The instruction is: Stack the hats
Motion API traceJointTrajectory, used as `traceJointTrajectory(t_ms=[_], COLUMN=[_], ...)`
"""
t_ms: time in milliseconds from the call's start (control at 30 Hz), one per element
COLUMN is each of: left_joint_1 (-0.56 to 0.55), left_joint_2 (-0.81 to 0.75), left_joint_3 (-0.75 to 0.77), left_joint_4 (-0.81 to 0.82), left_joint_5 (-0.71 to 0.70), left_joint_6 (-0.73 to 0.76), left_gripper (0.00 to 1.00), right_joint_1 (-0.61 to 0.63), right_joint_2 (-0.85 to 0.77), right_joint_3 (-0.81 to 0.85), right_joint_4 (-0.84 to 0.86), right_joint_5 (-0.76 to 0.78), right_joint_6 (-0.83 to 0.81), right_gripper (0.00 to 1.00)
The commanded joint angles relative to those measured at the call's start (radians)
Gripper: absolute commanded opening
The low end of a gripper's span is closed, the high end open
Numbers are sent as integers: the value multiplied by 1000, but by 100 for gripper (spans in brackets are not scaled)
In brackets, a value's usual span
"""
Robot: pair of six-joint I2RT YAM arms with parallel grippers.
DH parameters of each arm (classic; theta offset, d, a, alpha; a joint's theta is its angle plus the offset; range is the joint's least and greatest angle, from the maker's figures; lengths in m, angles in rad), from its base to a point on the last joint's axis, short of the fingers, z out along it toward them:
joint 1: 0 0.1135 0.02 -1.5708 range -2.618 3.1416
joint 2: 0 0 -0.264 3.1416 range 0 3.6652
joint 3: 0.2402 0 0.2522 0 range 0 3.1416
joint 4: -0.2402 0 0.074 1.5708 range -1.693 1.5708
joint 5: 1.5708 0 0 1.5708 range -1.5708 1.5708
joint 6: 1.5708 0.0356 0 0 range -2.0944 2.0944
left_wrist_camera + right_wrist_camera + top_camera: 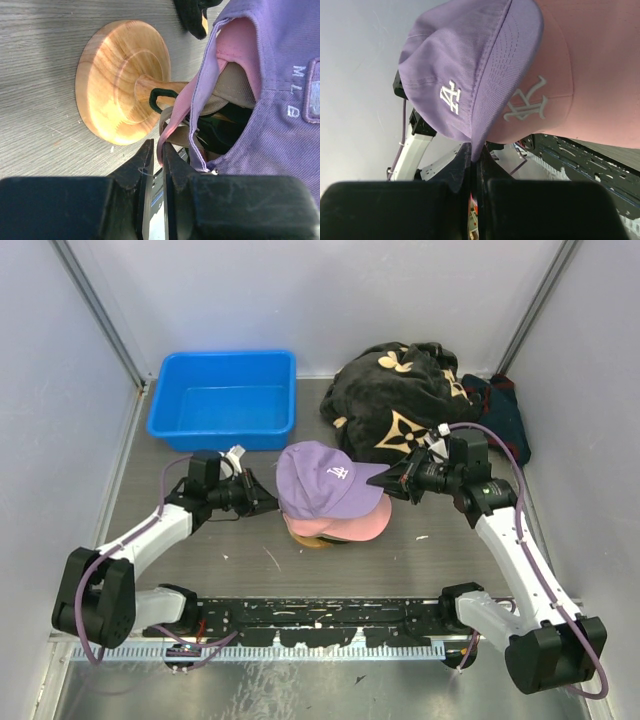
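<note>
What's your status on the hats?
Left claw shut on pink hat, back edge. Right claw shut on purple hat, brim. Purple sits atop pink on wooden stand. Black cloth behind stack.

Top one's the lavender cap [318, 478], white stitched logo on it. The pink cap [360, 524] underneath has a white logo too. Peek inside and there's the tan cap [235, 84] and the dark green cap [227, 121]. The stand [117, 80] is golden wood grain, the bin [222, 400] bright blue, the cloth [395, 390] black with tan flowers, the tabletop [250, 552] grey wood-look.
</note>
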Motion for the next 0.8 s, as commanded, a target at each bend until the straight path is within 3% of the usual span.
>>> traceJointTrajectory(t_ms=[0, 200, 533, 767], left_joint_1=[-4, -9, -30, -39], left_joint_2=[15, 34, 86, 94], left_joint_3=[35, 49, 74, 67], left_joint_4=[-24, -34, -23, -18], left_joint_5=[4, 3, -4, -8], left_joint_6=[24, 35, 32, 28], left_gripper=[18, 17, 16, 15], right_joint_1=[-8, -10, -11, -12], right_joint_2=[-13, 11, 41, 8], right_joint_3=[-14, 3, 121, 20], right_joint_4=[-31, -64, 12, -7], right_joint_5=[-54, -110, -181, -168], right_joint_6=[-77, -166, -176, -218], right_gripper=[1, 1, 1, 1])
